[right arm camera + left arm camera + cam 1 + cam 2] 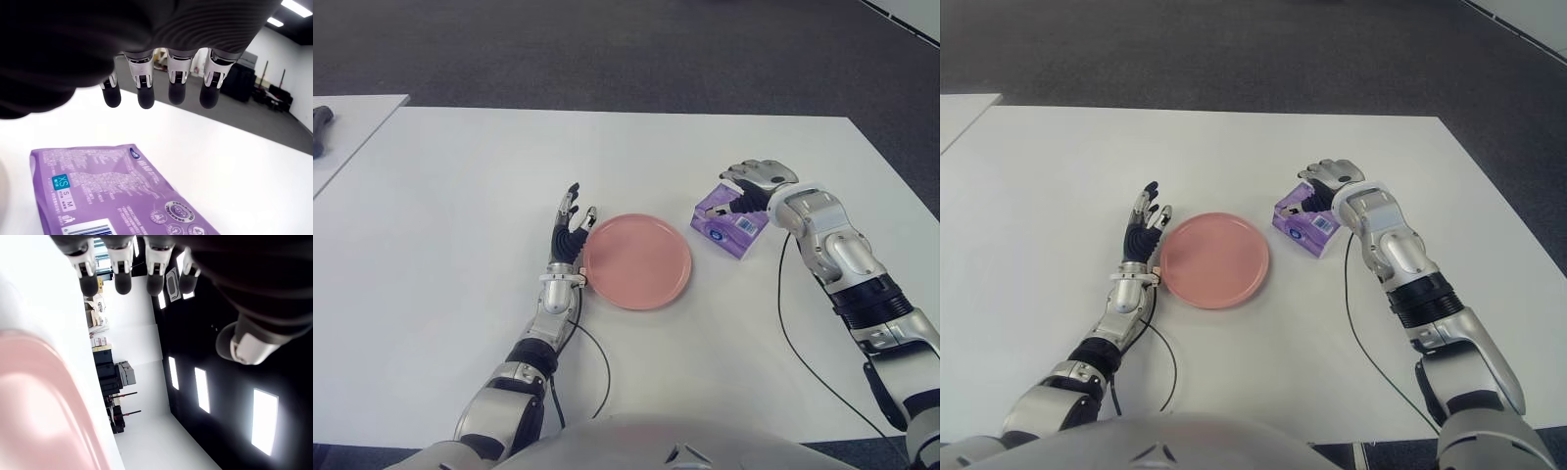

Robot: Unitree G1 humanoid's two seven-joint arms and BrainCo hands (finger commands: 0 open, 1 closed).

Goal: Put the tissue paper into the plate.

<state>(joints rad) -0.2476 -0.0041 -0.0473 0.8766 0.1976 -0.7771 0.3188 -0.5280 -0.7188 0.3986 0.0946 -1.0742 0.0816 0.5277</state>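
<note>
Right hand over tissue pack, plate to its left, no grasp yet.

Left hand (570, 227) idle just beside left rim of round pink plate (637, 260), fingers extended, holding nothing. Flat purple plastic tissue paper pack (728, 221) on white table (460, 196), near plate's right rim, apart from it, long axis running diagonally away from plate. Right hand (756, 184) directly above pack's far-right end, clearly the nearer one; fingers (145, 95) hanging uncurled past pack's far edge, probably not touching yet. Pack to travel left into plate.
</note>
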